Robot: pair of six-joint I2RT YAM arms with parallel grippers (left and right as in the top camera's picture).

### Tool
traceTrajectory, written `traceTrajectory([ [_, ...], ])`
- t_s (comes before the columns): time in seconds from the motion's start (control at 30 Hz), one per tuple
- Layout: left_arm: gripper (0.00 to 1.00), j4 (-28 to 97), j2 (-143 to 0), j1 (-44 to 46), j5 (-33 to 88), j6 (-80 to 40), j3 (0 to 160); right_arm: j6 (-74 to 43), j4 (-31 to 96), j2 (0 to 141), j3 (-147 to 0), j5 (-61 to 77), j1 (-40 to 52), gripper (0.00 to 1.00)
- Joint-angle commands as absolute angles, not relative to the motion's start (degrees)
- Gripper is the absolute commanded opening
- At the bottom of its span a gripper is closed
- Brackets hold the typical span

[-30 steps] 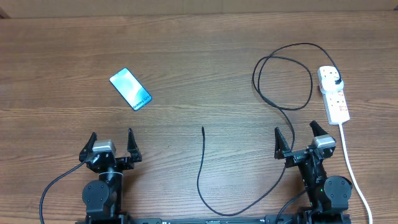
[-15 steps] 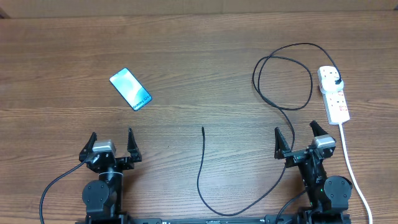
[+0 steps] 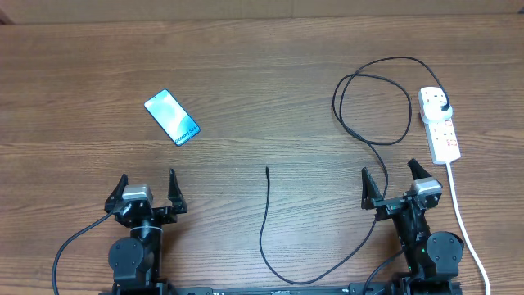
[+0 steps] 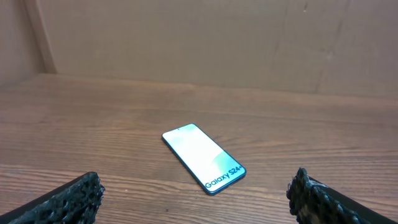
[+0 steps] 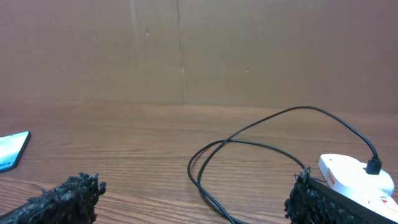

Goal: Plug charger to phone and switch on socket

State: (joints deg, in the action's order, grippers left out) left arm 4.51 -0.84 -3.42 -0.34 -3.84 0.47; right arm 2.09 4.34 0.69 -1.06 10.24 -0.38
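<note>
Left claw [image 3: 147, 175] and right claw [image 3: 389, 168] gape empty at the counter's [image 3: 262, 82] near edge. The charger [image 3: 267, 184], likely limp and light, loops from the socket [image 3: 439, 124] by the right edge to mid-counter; pinch just behind its stiff tip. Phone [image 3: 172, 116] lies flat, left half

Black arms [image 3: 133, 256], silver wrist blocks [image 3: 137, 192] — left gripper [image 3: 147, 174], right gripper [image 3: 388, 166], rough-padded black
</note>
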Motion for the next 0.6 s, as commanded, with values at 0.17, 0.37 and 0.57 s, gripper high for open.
traceTrajectory([
  [0.17,0.99,6.2,-0.3,-3.7,3.0,-2.7,3.9,1.8,4.0,0.2,-0.4,10.0,-0.7,1.0],
  [0.37,0.99,10.6,-0.3,-3.7,3.0,-1.6,8.7,1.8,4.0,0.2,-0.4,10.0,-0.7,1.0],
  [0.57,1.0,12.9,-0.3,-3.7,3.0,-1.3,12.3,1.8,4.0,0.2,-0.4,10.0,-0.7,1.0],
])
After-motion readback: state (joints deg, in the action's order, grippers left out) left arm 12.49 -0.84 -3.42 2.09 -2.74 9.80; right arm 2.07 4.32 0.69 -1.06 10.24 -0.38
